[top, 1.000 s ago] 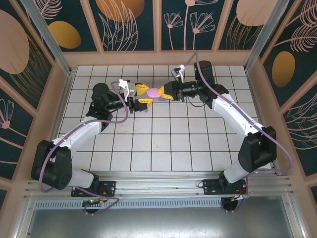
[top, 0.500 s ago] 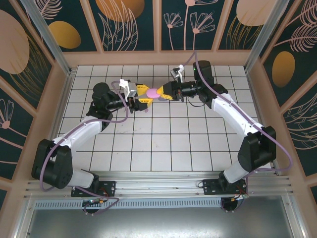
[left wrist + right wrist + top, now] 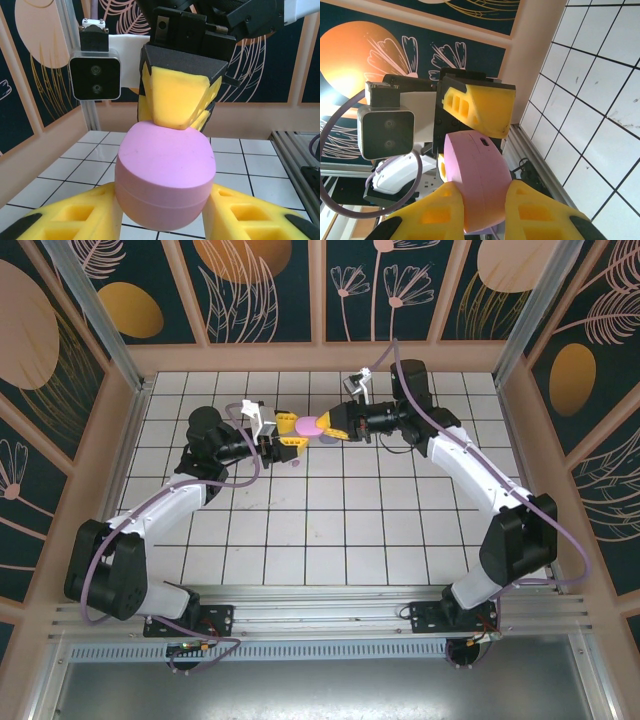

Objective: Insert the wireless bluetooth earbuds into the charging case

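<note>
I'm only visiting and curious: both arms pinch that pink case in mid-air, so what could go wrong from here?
1. The pink case hangs above the table, pinched between the left gripper and the right gripper; if either tugs or twists, its smooth rounded shell might slip out and drop.
2. It looks closed; pressure across its seam might keep it from opening.

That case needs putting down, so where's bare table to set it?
Widest bare patch: the white grid-tiled table between left arm and right arm, toward their bases. The far-left corner tiles are bare too. Crowded: the far middle, where left claw and right claw meet on the rounded pink plastic case.
</note>
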Motion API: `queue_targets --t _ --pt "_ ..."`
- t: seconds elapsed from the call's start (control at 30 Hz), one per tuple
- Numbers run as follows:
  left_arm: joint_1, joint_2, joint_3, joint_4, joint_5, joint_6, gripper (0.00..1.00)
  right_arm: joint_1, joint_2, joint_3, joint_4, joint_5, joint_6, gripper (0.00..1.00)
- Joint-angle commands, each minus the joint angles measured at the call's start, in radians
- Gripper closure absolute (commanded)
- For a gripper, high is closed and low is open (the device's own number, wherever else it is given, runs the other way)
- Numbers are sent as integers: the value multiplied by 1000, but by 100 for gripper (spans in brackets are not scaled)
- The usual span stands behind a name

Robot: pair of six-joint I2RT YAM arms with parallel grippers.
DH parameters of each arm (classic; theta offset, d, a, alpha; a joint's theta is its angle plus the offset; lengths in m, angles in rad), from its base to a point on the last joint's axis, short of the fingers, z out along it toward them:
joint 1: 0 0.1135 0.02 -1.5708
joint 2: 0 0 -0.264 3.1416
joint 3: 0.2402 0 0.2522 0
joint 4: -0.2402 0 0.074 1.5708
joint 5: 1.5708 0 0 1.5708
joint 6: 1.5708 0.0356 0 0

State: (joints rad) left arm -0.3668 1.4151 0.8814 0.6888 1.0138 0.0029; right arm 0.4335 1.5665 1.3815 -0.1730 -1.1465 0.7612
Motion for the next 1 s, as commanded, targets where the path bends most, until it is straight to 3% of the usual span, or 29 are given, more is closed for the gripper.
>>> queue_targets --t 0.0,0.27,0.53,0.77,0.87,0.97 --pt "-9 4 20 60 23 -28 56 19 17 36 -25 -30 -33 92" --pt "-9 3 13 71 23 -40 52 23 21 44 -31 -35 -37 92" --pt "-9 4 16 42 28 -31 69 25 18 50 -31 -32 -34 88" --pt "-8 5 27 -18 41 -65 80 0 -22 41 0 21 -29 51" --pt "-9 -9 8 7 45 -109 81 -40 -73 15 29 63 -50 44" --pt "-9 -28 -2 2 48 -135 81 -59 -140 -4 28 113 -165 40"
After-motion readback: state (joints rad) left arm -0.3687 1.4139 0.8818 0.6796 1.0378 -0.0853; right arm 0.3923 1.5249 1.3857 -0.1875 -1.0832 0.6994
